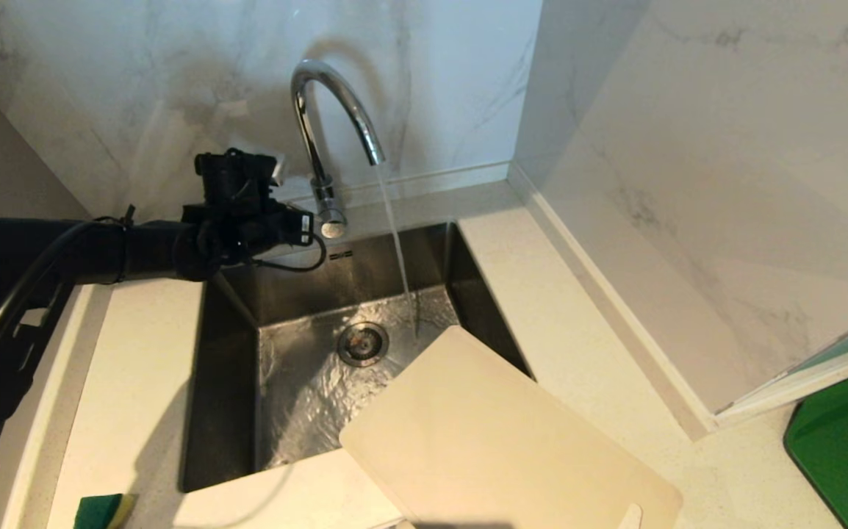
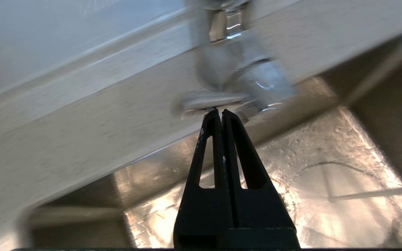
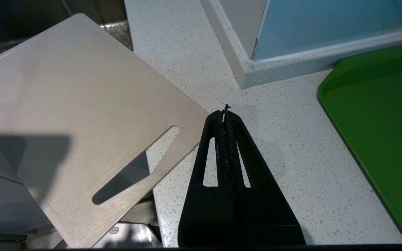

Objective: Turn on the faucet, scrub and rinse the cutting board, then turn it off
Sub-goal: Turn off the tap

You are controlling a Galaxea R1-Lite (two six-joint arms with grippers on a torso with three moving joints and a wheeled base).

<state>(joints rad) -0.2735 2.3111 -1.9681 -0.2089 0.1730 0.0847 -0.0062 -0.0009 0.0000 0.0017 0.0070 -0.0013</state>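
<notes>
Beside one running faucet (image 1: 332, 110), one closed left tool (image 2: 221, 112), seemingly touching; one cutting board (image 1: 497, 433).

I see a glossy chrome faucet (image 1: 336, 110), a brushed-metal sink (image 1: 233, 353) wet and shiny, a matt, smooth beige cutting board (image 1: 497, 433), a speckled stone-look table (image 1: 615, 323), and glossy marble-patterned walls (image 1: 725, 147).

Three views around one sink (image 1: 225, 382)
Head looks down from above; left wrist close at faucet (image 2: 242, 80); right wrist shares cutting board (image 3: 75, 115) with head.
</notes>
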